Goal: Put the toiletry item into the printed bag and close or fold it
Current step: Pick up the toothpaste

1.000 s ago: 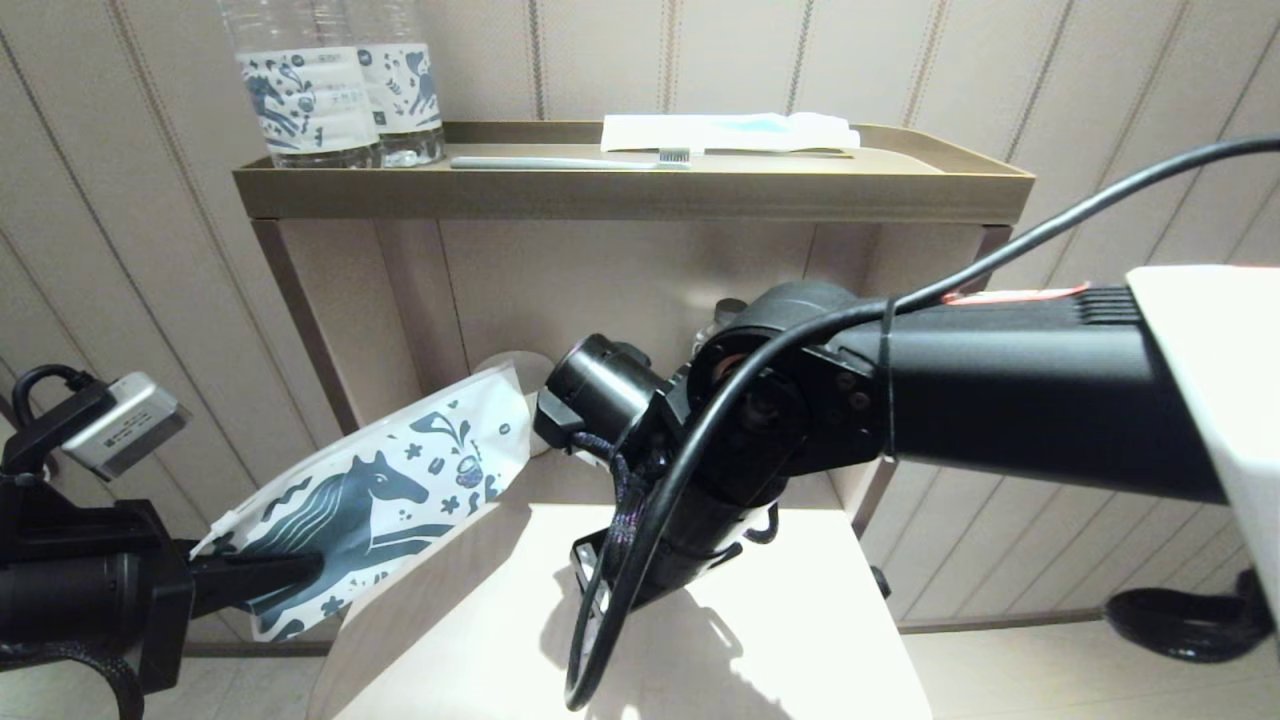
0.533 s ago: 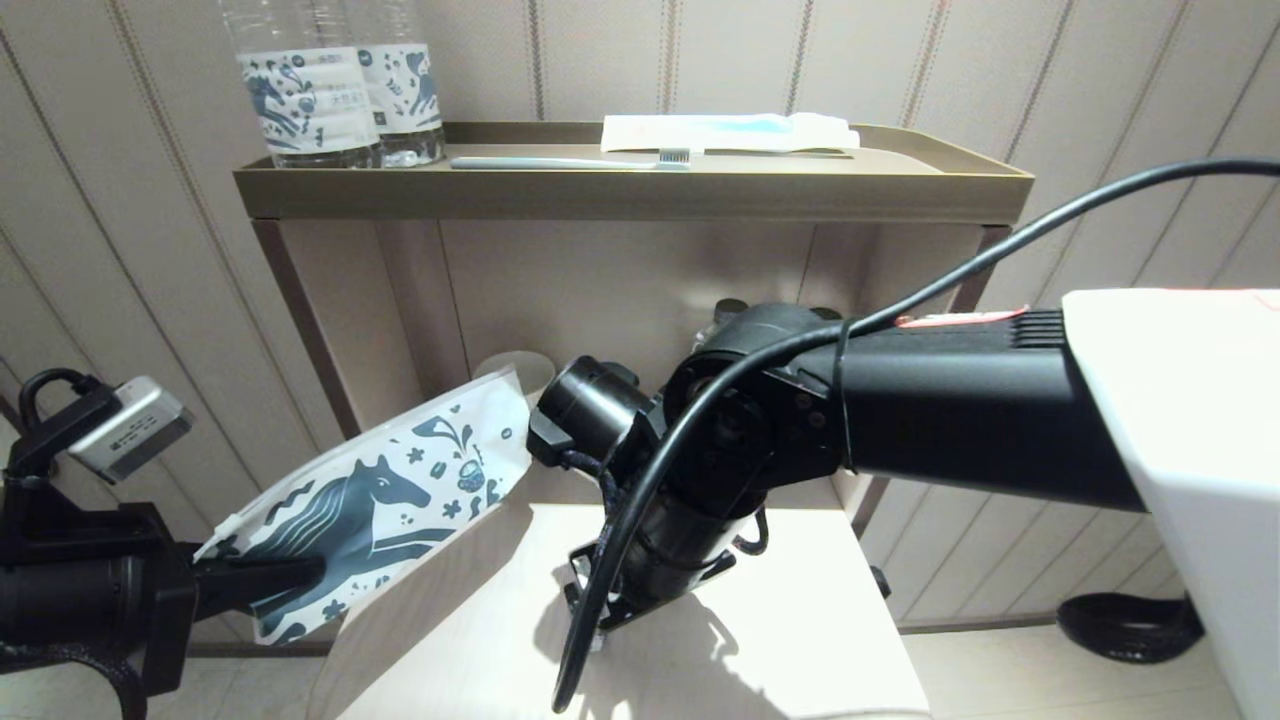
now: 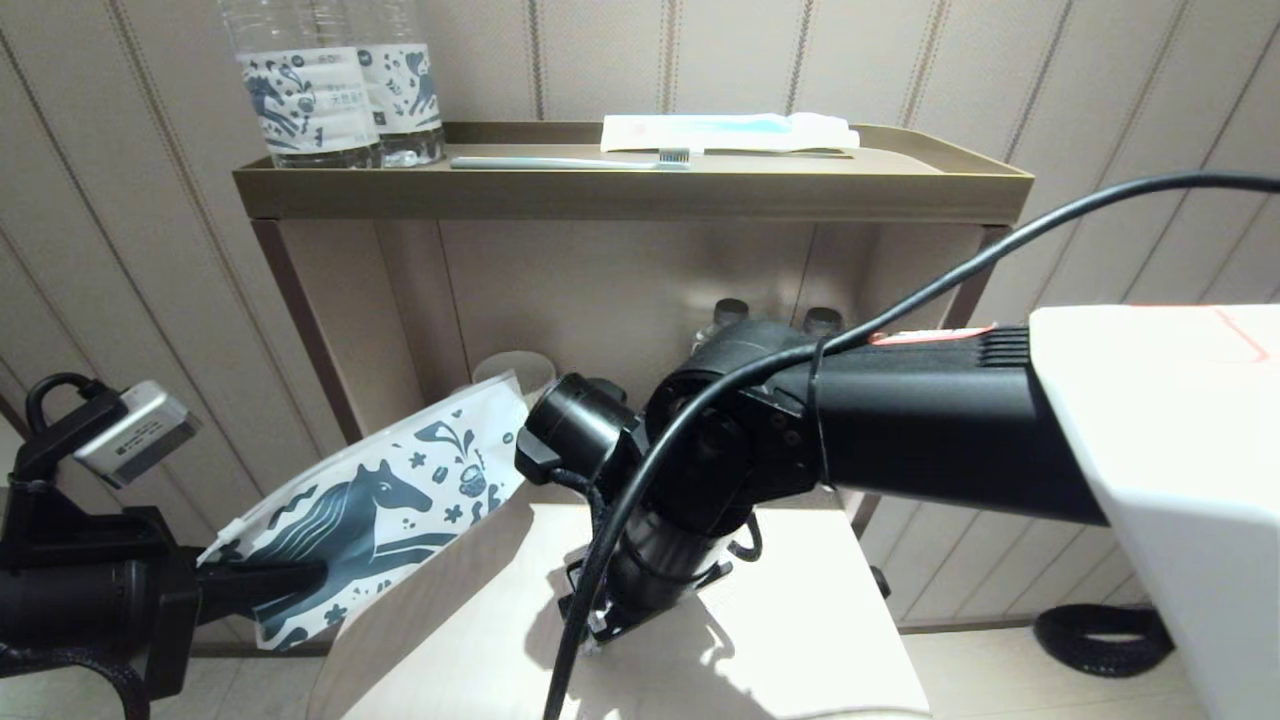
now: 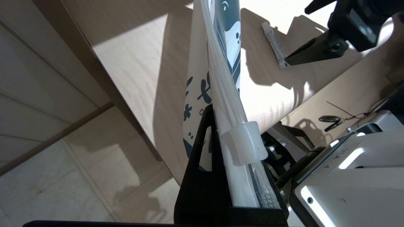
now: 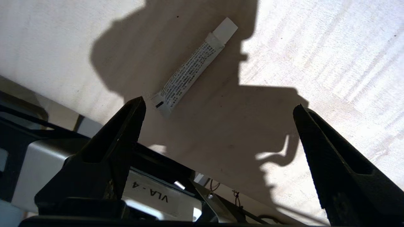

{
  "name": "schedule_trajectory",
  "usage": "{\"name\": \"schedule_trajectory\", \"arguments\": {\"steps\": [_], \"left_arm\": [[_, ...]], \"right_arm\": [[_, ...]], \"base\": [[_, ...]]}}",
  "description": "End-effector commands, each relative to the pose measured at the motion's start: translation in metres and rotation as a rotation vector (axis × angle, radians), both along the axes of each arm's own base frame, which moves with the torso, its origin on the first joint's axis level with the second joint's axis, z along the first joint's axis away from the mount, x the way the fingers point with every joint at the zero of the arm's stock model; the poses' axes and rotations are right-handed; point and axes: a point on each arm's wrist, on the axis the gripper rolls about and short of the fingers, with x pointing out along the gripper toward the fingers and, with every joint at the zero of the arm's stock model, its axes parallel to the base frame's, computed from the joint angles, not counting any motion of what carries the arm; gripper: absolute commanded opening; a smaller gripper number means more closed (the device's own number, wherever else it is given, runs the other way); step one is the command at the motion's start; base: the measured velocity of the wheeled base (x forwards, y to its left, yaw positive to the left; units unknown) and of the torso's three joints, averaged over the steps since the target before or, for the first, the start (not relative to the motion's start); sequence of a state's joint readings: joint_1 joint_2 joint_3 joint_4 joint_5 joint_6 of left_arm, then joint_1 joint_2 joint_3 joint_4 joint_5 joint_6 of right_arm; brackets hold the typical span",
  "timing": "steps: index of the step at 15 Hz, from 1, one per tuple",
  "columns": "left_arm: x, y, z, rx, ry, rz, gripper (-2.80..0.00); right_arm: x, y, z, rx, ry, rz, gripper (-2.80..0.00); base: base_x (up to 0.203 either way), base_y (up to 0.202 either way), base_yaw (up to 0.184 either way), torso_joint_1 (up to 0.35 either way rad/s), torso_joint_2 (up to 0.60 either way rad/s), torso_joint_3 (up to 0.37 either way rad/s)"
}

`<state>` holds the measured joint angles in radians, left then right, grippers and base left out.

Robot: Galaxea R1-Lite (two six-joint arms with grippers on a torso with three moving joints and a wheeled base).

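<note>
The glossy flat printed bag [image 3: 380,505] is pinched at its zip edge by the left gripper [image 3: 262,578]. The right gripper [image 5: 217,116] is held with jaws spread above a slim crimped tube [image 5: 192,67] on the pale woodgrain table [image 3: 800,620].

Toothpaste tube [image 5: 193,67] lies on the table [image 3: 800,640], right of the printed bag [image 3: 380,500].

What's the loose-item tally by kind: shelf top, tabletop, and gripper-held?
Water bottles: 4
Toothbrush: 1
Wrapped white packet: 1
Small toiletry tube: 1
Printed bag: 1, held by left gripper
White mug: 1
Total: 9
</note>
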<state>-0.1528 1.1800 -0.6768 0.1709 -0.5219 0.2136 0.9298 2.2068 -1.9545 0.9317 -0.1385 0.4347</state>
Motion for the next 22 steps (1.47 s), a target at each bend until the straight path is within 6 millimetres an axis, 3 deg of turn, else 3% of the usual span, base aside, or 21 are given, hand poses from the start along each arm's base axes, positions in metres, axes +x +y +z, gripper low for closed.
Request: {"name": "schedule_trajectory", "arguments": {"steps": [1, 14, 22], "left_arm": [[0.0, 0.0, 0.0, -0.002, 0.002, -0.005, -2.8], [-0.001, -0.003, -0.005, 0.0, 0.017, -0.023, -2.8], [-0.002, -0.005, -0.006, 0.001, 0.022, -0.036, -2.8]], "right_arm": [[0.001, 0.005, -0.012, -0.055, -0.018, -0.014, 0.0], [0.008, 0.02, -0.029, -0.058, -0.096, -0.045, 0.0], [0.013, 0.0, -0.01, -0.057, -0.128, -0.092, 0.0]], "base": [[0.0, 0.0, 0.0, 0.0, 0.0, 0.0], [0.0, 0.0, 0.0, 0.0, 0.0, 0.0], [0.0, 0.0, 0.0, 0.0, 0.0, 0.0]]}}
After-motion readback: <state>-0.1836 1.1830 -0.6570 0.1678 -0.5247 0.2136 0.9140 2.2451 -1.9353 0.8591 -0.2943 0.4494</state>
